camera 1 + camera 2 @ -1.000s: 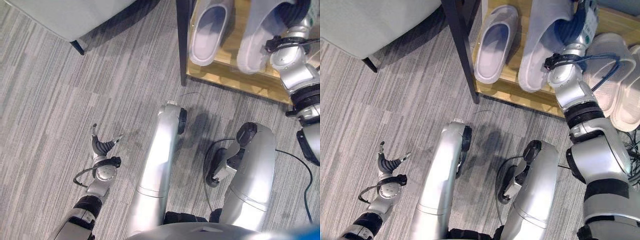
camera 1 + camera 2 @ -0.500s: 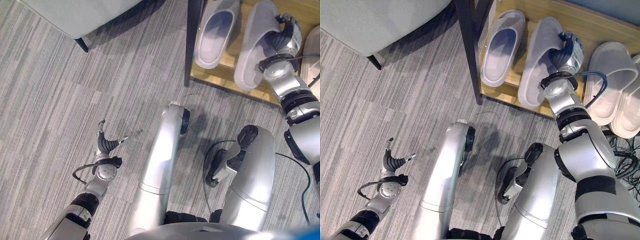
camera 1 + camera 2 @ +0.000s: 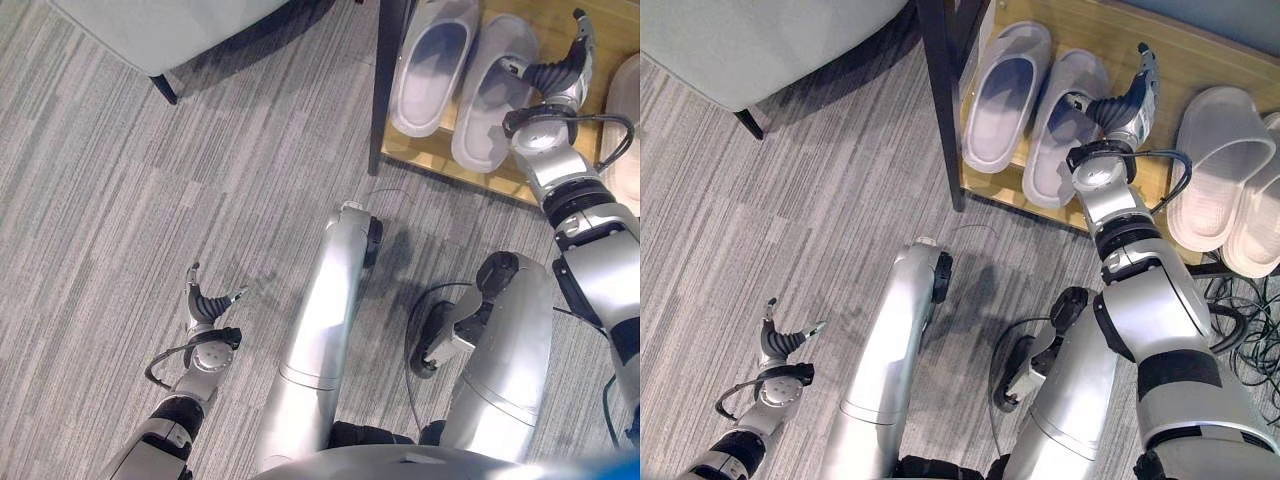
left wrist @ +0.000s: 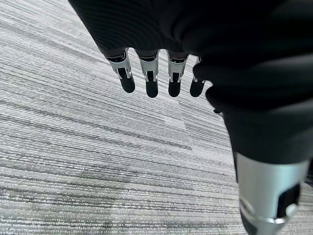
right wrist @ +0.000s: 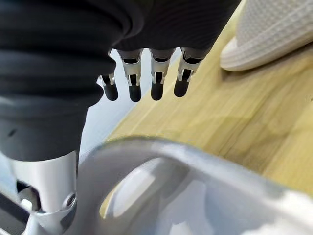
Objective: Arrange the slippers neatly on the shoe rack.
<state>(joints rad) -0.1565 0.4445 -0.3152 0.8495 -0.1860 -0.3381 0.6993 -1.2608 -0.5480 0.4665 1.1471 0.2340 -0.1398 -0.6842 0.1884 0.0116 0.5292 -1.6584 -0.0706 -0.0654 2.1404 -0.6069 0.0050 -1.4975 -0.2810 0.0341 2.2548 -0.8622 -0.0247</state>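
right hand (image 3: pixel 1122 100) hangs over the wooden shoe rack (image 3: pixel 1200 60) at the far right, fingers straight and spread, thumb set apart, holding nothing; the fingers point to the far side and the thumb reaches left over the toe end of the nearer grey slipper. in the right wrist view the fingers (image 5: pixel 156 88) stretch out above the bare wood of the shelf.

going by size: a pale grey seat or cushion (image 3: pixel 750 40) on dark legs fills the far left corner, standing on the grey striped carpet floor (image 3: pixel 790 220). the shoe rack, with a dark upright post (image 3: pixel 940 90) at its left end, carries the slippers. a pair of grey slippers lies side by side at the rack's left end, the left one (image 3: pixel 1002 95) just beside the post and the right one (image 3: pixel 1062 125) next to it (heels toward the near edge, the two nearly parallel). farther right on the rack lie two pale cream slippers (image 3: pixel 1215 165), close together.

left hand (image 3: pixel 780 345) hangs low at the near left above the carpet, fingers straight and relaxed, empty.
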